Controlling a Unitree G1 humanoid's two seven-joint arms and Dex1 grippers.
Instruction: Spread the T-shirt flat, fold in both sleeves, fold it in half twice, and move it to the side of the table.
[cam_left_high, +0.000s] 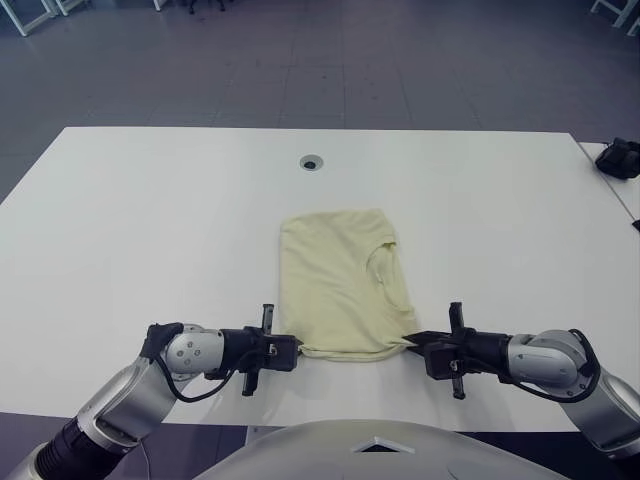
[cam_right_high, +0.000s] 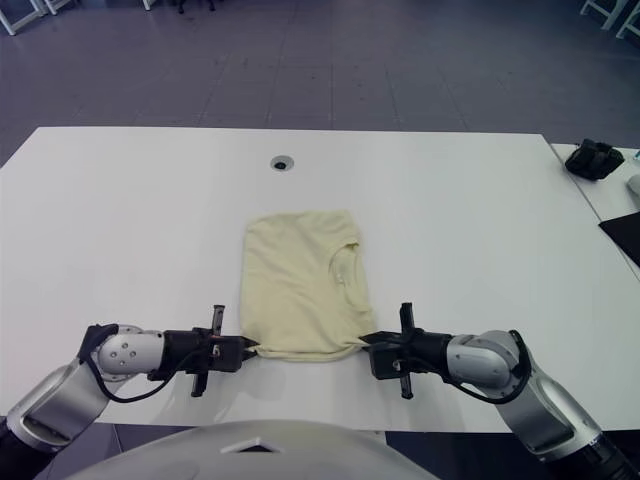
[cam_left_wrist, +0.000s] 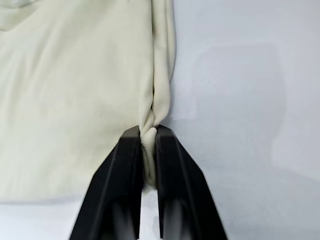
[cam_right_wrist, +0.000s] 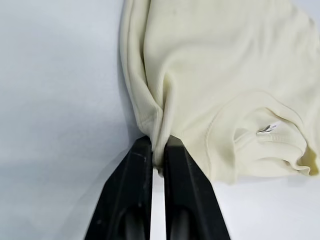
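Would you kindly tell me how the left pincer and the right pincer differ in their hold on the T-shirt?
The left pincer pinches the T-shirt at its near left corner, the right pincer its near right corner. Beside the left pincer the cloth is plain; beside the right pincer lies the collar. Both are shut on bunched cloth, low over the table.

T-shirt | pale yellow | folded, apparently halved | table centre-front

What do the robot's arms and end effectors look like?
The left arm and right arm have rounded silver-grey shells, black wrist sections and a looping black cable. The left end effector and right end effector each have two black fingers tapering to blunt tips.
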